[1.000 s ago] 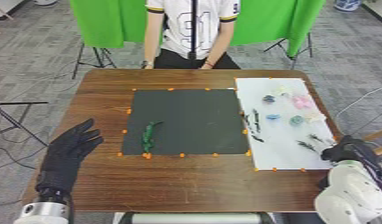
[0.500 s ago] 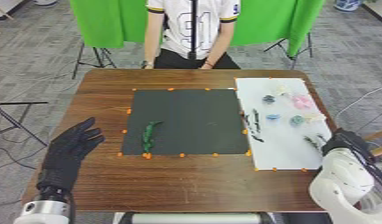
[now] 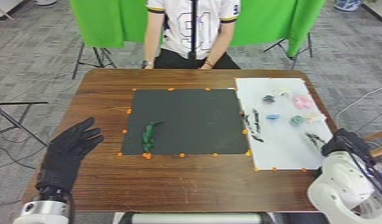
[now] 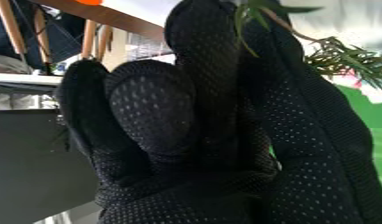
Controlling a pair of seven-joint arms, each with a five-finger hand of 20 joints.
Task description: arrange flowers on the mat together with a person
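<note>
Over the white sheet's right edge, my right hand [image 3: 347,143] holds a green sprig [image 3: 315,139]. In the right wrist view, a leafy sprig [image 4: 349,61] has its stem pinched at the fingertips of my right hand [image 4: 214,125]. My left hand [image 3: 70,147] hovers at the table's left side, fingers loosely extended. A green stem [image 3: 148,137] lies upright on the left part of the dark mat [image 3: 192,120]. On the white sheet [image 3: 281,155] are dark stems [image 3: 257,122], a pink flower [image 3: 303,102], blue flowers [image 3: 273,117] and a teal flower [image 3: 297,120].
Orange markers [image 3: 181,155] line the mat and sheet. A person [image 3: 192,30] sits across the brown table [image 3: 187,182], hands at the far edge. Green cloth [image 3: 263,22] hangs behind, and a black stand [image 3: 14,125] is at the left.
My right hand has stayed nearly in place over the sheet's edge. The sprigs beside it have shifted, and fewer show there. The left hand stays still.
</note>
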